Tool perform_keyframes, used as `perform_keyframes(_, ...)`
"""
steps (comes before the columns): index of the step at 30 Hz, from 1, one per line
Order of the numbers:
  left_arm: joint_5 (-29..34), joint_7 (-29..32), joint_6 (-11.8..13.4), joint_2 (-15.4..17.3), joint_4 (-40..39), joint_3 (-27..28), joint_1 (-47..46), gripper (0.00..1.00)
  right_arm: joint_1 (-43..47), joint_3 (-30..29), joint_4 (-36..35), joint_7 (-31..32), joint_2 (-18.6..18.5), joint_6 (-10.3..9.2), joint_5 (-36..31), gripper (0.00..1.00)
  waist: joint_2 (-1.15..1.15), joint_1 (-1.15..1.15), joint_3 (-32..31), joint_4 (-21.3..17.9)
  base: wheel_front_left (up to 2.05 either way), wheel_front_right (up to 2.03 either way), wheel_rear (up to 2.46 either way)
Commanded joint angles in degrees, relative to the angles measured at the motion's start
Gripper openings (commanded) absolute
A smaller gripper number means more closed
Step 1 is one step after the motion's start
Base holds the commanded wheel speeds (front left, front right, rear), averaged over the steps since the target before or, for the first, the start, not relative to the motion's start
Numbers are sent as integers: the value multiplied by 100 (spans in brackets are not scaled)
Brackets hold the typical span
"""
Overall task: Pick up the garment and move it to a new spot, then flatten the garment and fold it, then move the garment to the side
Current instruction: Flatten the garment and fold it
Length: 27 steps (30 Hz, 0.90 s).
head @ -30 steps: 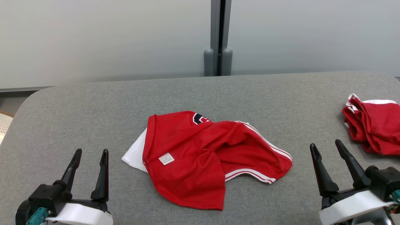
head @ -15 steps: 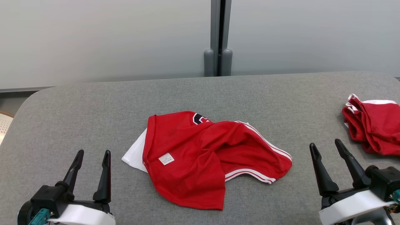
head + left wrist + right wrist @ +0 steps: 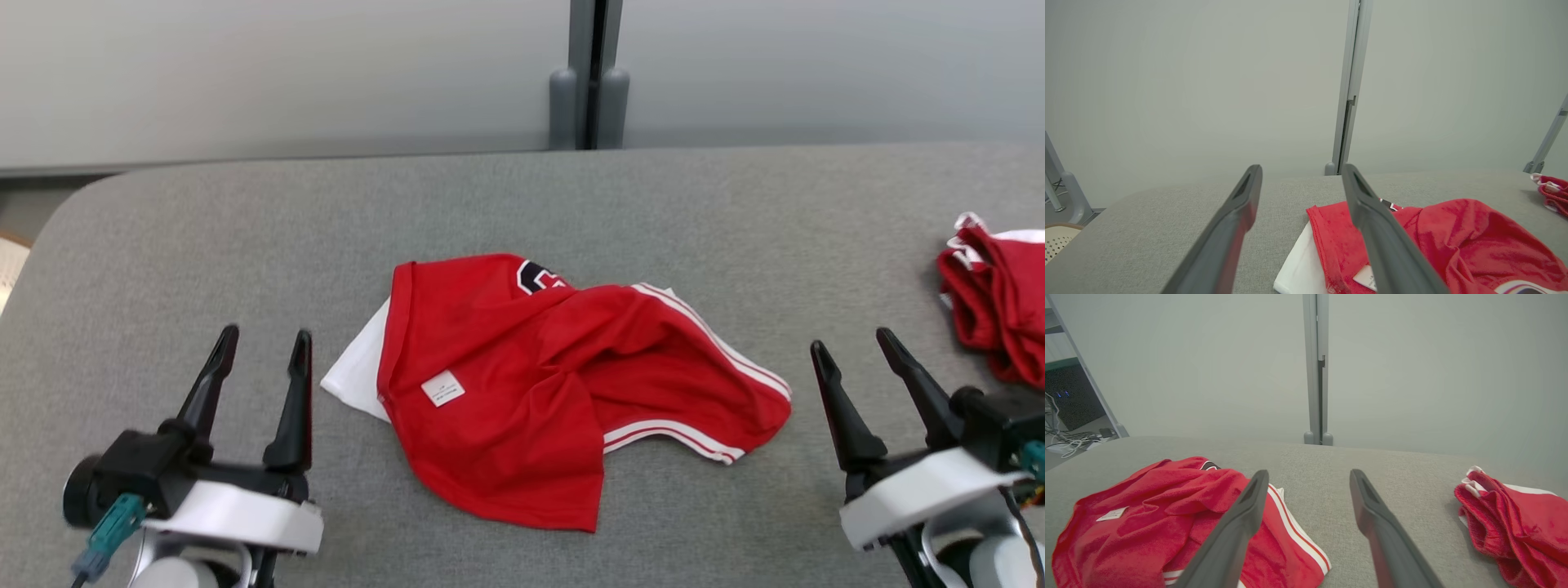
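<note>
Garment point(image 3: 506, 392): red, crumpled, lying on the grey bench point(image 3: 571, 196).
Left pincer point(image 3: 265, 336): wide open, empty, near it.
Right pincer point(image 3: 851, 343): wide open, empty.

The bench point(image 3: 245, 220) is a wide surface covered in grey woven fabric, with a rounded far-left corner. Near its middle lies a red garment point(image 3: 506, 408), rumpled and partly doubled over itself. White stripes run along its right edge, and a small white label point(image 3: 443, 389) faces up on its left part. A white layer point(image 3: 355, 377) pokes out from under its left side, flat on the fabric. Well apart, at the bench's right edge, a second garment point(image 3: 996, 302), red with white trim, lies bunched.
</note>
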Motion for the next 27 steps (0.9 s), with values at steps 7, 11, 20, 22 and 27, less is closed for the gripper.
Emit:
perform_keyframes(7,101,-148,-160,-155,160,-145,-688,100,-1031,436,1120,-111,-254,-1,313,100,0,0,735,466,0,0,0)
perform_keyframes(11,114,-234,-248,-262,300,-203,-960,100,-1543,765,2017,-46,-306,-1,529,100,0,0,958,617,0,0,0)
perform_keyframes(20,119,-369,-374,-388,618,-160,-1183,100,-2061,1411,3200,236,-315,-1,1190,0,0,0,1081,729,0,0,0)
perform_keyframes(22,136,-377,-383,-398,652,-138,-1193,100,-2170,1461,3151,50,-425,-5,1241,0,0,0,1083,723,0,0,0)
perform_keyframes(27,162,-394,-396,-437,694,-105,-1274,100,-2442,1335,2843,-594,-602,-5,1181,0,0,0,1057,653,0,0,0)
